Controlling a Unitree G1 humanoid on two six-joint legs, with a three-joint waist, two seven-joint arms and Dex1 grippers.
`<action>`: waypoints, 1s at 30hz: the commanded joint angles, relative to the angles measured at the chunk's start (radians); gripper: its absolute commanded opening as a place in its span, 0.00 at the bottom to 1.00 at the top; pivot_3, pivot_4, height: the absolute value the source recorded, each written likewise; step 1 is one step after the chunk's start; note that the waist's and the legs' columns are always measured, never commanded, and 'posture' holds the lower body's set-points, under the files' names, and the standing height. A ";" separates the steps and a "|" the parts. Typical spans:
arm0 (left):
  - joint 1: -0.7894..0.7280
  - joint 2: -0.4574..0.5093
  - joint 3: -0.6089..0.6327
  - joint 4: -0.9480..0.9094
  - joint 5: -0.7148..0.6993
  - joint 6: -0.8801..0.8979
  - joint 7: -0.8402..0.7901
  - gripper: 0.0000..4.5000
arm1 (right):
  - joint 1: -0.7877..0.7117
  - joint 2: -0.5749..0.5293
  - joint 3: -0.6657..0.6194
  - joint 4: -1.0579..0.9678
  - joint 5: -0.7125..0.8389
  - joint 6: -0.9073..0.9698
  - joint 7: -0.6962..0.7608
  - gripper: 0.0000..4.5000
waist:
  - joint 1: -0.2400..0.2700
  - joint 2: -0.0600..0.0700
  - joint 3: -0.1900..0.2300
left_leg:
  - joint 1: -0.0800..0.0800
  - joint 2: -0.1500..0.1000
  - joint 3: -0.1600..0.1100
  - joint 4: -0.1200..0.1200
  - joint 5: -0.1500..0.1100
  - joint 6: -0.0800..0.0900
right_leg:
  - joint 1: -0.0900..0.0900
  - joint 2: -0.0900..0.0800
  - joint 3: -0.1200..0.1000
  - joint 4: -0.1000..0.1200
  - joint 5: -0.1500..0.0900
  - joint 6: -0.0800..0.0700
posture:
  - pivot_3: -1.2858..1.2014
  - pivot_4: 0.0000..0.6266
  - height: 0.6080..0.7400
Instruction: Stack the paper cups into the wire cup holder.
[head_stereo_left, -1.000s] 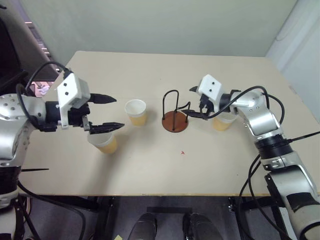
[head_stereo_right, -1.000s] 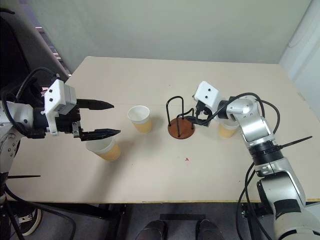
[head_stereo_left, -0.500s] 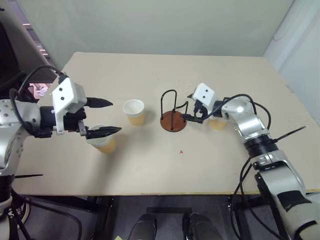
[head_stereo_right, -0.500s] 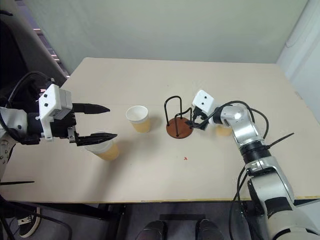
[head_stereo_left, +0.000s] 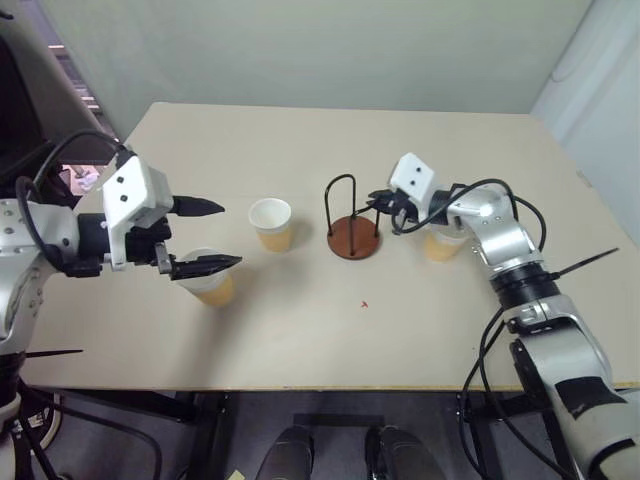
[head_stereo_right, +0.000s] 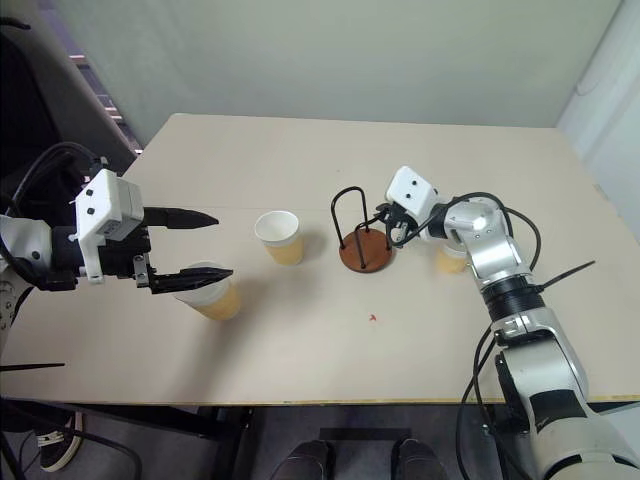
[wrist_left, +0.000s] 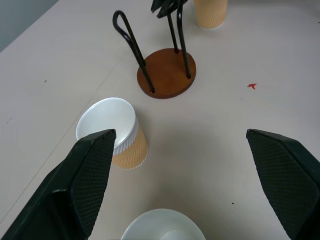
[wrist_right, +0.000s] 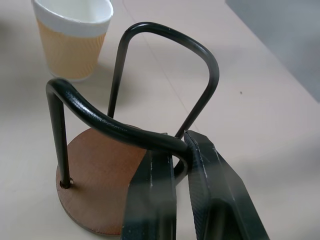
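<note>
The worktop (head_stereo_left: 300, 330) is big and tan, and it carries all the things. The holder (head_stereo_left: 352, 238) stands near the middle, upright on its round brown base, and it has no cup in it yet. It probably stands there so that both arms can reach it.

The right gripper (wrist_right: 182, 150) is at the holder. Its jaws are squeezed shut on one of the holder's black wire loops, near the top bend. I think it holds the loop to keep the holder from sliding or tipping when a cup goes in, or to pull it to a better spot.

The left gripper (head_stereo_left: 208, 236) hangs over the left side of the worktop with its jaws wide apart and nothing in them. It hovers just above the left cup (head_stereo_left: 207, 285), so it looks ready to come down and take that one first.

The three cups all stand upright with their mouths up. The middle cup (head_stereo_left: 271, 222) sits between the left cup and the holder, a little apart from each. The right cup (head_stereo_left: 442, 245) is just past the holder, partly behind the right arm.

A second ago the right jaws are wide open beside the holder; now they are closed on the wire. The left jaws are open just as wide as before. The cups sit where they were.
</note>
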 joint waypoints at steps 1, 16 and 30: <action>-0.029 0.004 0.006 0.006 0.001 -0.022 -0.005 1.00 | 0.075 -0.090 -0.060 -0.253 0.112 0.065 0.130 0.00 | 0.004 0.000 0.000 | -0.001 0.000 0.000 0.000 0.001 -0.001 | 0.000 0.000 0.000 -0.001 0.000 0.000 | 0.52 0.24 1.00; -0.072 -0.015 -0.142 -0.010 0.017 -0.035 -0.095 1.00 | 0.244 -0.185 -0.054 -0.429 0.251 0.027 0.364 0.00 | -0.008 -0.001 0.000 | 0.002 0.001 0.002 0.000 0.004 0.002 | 0.001 0.001 0.001 0.001 0.003 0.000 | 0.52 0.24 1.00; -0.092 -0.041 -0.169 -0.058 0.006 0.009 -0.079 1.00 | 0.205 -0.205 -0.001 -0.387 0.164 0.127 0.354 0.44 | -0.007 -0.001 0.000 | 0.002 0.001 0.002 0.001 0.004 0.003 | 0.002 0.001 0.001 -0.001 0.004 0.000 | 0.52 0.24 1.00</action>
